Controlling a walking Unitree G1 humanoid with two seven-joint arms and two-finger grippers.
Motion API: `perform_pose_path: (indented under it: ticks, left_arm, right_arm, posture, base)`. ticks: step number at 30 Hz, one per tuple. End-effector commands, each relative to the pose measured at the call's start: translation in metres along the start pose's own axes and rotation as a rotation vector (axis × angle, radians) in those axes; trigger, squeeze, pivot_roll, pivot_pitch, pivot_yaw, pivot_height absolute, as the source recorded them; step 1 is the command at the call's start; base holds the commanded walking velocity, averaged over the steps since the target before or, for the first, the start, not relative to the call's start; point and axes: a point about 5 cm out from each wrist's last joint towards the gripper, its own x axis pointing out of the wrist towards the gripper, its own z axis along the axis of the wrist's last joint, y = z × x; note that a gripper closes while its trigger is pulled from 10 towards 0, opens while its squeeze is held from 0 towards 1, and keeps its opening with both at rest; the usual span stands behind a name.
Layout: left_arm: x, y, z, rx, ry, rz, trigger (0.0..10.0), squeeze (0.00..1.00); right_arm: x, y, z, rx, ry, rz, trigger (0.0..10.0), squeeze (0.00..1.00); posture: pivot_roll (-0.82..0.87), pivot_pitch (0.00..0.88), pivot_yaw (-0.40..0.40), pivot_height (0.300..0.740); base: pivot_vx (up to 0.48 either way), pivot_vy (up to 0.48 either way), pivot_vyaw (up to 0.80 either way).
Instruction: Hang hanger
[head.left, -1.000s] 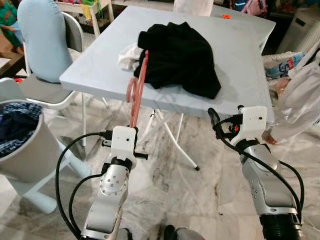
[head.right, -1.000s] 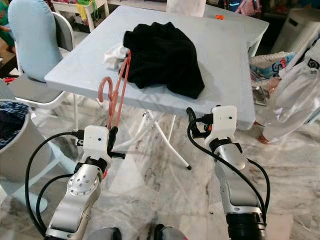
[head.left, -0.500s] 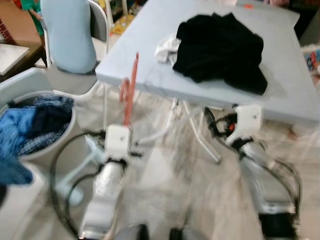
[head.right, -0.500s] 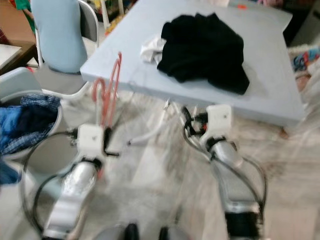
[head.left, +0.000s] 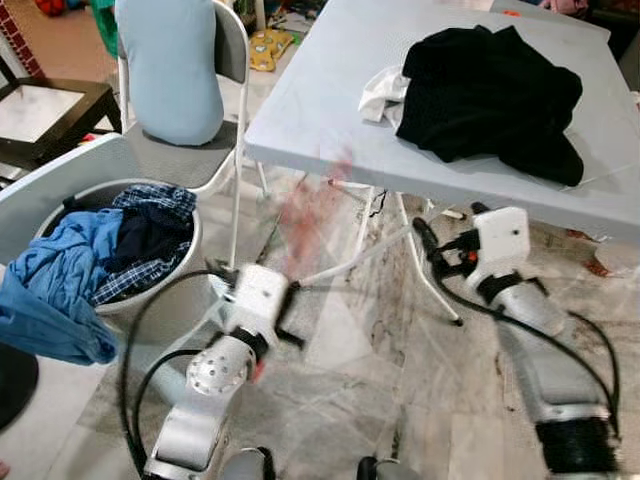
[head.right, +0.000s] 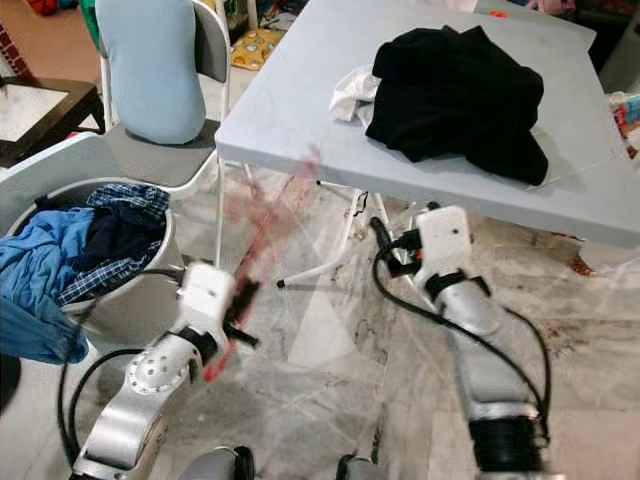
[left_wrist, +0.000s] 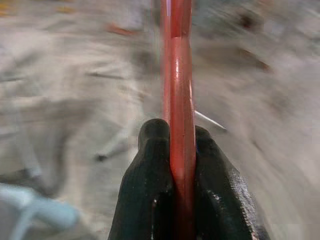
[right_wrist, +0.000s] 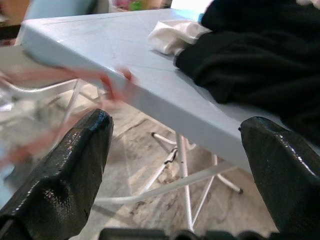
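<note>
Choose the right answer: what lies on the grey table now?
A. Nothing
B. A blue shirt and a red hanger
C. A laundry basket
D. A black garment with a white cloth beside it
D. On the grey table a crumpled black garment lies with a small white cloth at its edge; the red hanger is held in the left gripper.

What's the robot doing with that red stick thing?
It's a red hanger, and the robot's left pincer is shut tight on it, holding it out over the marble floor beside the grey table. The hanger looks smeared in the head views, so it's probably moving. The right pincer is open and holds nothing, pointing at the table edge. A black garment lies on the table, and a basket of clothes sits to the robot's left. Nothing is hung up yet.
</note>
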Motion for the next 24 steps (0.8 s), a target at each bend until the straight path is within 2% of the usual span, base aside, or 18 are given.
perform_pose_path:
  ticks: [1,3,5,7,11,12,16,19,24]
  left_arm:
    - [-0.008,-0.014,-0.004,0.043,0.062,-0.183,10.0,0.00]
    - [-0.015,-0.016,-0.011,0.063,0.114,-0.277,10.0,0.00]
    - [-0.019,-0.016,-0.014,0.087,0.137,-0.332,10.0,0.00]
    - [-0.025,-0.016,-0.018,0.104,0.178,-0.401,10.0,0.00]
    - [-0.029,-0.015,-0.018,0.146,0.189,-0.438,10.0,0.00]
    - [-0.029,-0.015,-0.019,0.171,0.197,-0.444,10.0,0.00]
    - [-0.030,-0.018,-0.020,0.193,0.206,-0.464,10.0,0.00]
    - [-0.033,-0.019,-0.028,0.221,0.240,-0.480,10.0,0.00]
    - [-0.034,-0.015,-0.028,0.257,0.236,-0.464,10.0,0.00]
  right_arm:
    - [-0.001,-0.005,0.001,-0.113,0.002,0.113,10.0,0.00]
    - [-0.004,-0.007,0.003,-0.233,0.001,0.243,10.0,0.00]
    - [-0.006,-0.007,0.003,-0.312,0.010,0.333,10.0,0.00]
    - [-0.013,-0.006,0.002,-0.407,0.024,0.479,10.0,0.00]
    - [-0.024,-0.011,-0.004,-0.524,0.090,0.680,10.0,0.00]
    - [-0.028,-0.015,-0.008,-0.588,0.138,0.768,10.0,0.00]
    - [-0.030,-0.023,-0.010,-0.654,0.198,0.854,10.0,0.00]
    - [-0.023,-0.028,-0.002,-0.672,0.185,0.850,10.0,0.00]
    - [-0.023,-0.019,-0.003,-0.650,0.176,0.919,10.0,0.00]
  posture:
    - [-0.02,0.206,-0.043,0.740]
    - [-0.02,0.206,-0.040,0.740]
    - [-0.02,0.206,-0.037,0.740]
    - [-0.02,0.206,-0.037,0.740]
    - [-0.02,0.205,-0.037,0.740]
    - [-0.02,0.205,-0.036,0.740]
    - [-0.02,0.205,-0.037,0.740]
    - [-0.02,0.206,-0.038,0.740]
    - [-0.01,0.208,-0.043,0.740]
  base:
    - [0.000,0.000,0.00]
    - [0.000,0.000,0.00]
    - [0.000,0.000,0.00]
    - [0.000,0.000,0.00]
    - [0.000,0.000,0.00]
    - [0.000,0.000,0.00]
    - [0.000,0.000,0.00]
    - [0.000,0.000,0.00]
    - [0.000,0.000,0.00]
